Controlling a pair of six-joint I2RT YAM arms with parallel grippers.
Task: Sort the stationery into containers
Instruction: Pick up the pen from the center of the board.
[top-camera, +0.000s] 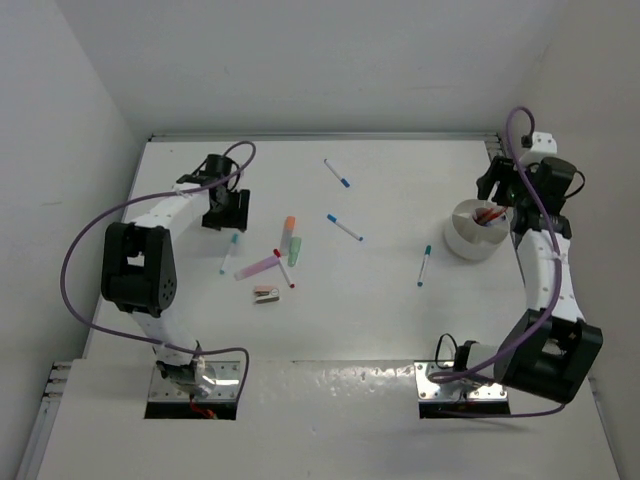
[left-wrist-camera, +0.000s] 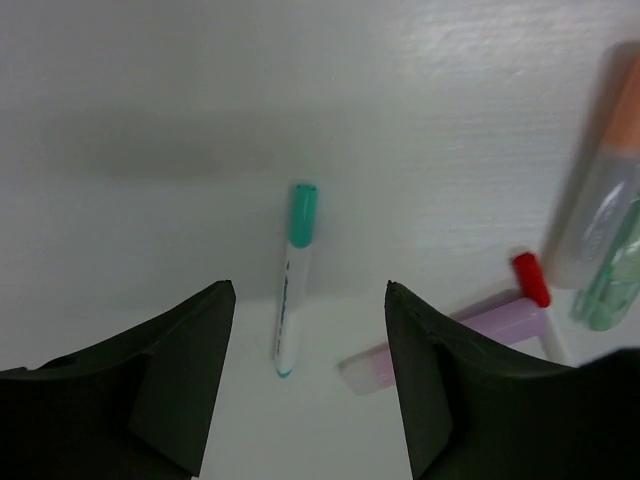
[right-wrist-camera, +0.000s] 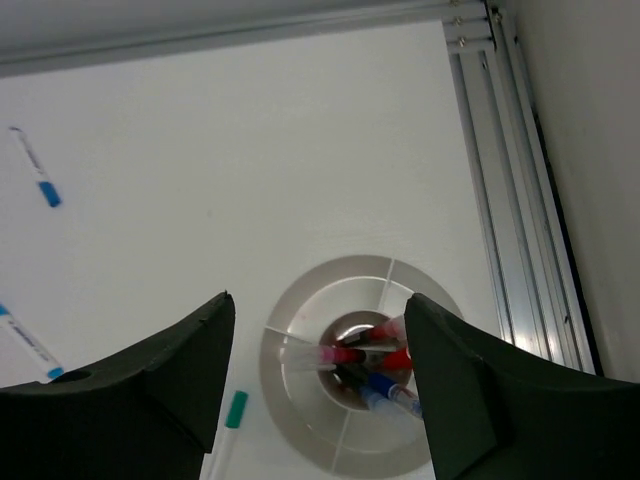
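Observation:
The white round tub (top-camera: 470, 238) stands at the right, split into a central well and ring sections (right-wrist-camera: 300, 330). Red- and blue-capped pens (right-wrist-camera: 375, 360) stand in the well. My right gripper (top-camera: 497, 190) (right-wrist-camera: 319, 297) hovers above it, open, with nothing between its fingers. At the left, my left gripper (top-camera: 225, 207) (left-wrist-camera: 308, 290) is open over the table, and a teal-capped pen (left-wrist-camera: 295, 280) (top-camera: 229, 253) lies on the table in line with the gap. Beside it lie a pink highlighter (top-camera: 258, 266) (left-wrist-camera: 495, 320), a red-capped pen (top-camera: 284, 268), orange (top-camera: 289, 229) and green (top-camera: 295, 250) highlighters, and a small block (top-camera: 266, 294).
Two blue-capped pens (top-camera: 337, 173) (top-camera: 345, 227) lie mid-table, and another teal-capped pen (top-camera: 424, 265) (right-wrist-camera: 235, 410) lies left of the tub. A metal rail (right-wrist-camera: 510, 180) runs along the table's right edge, with white walls around.

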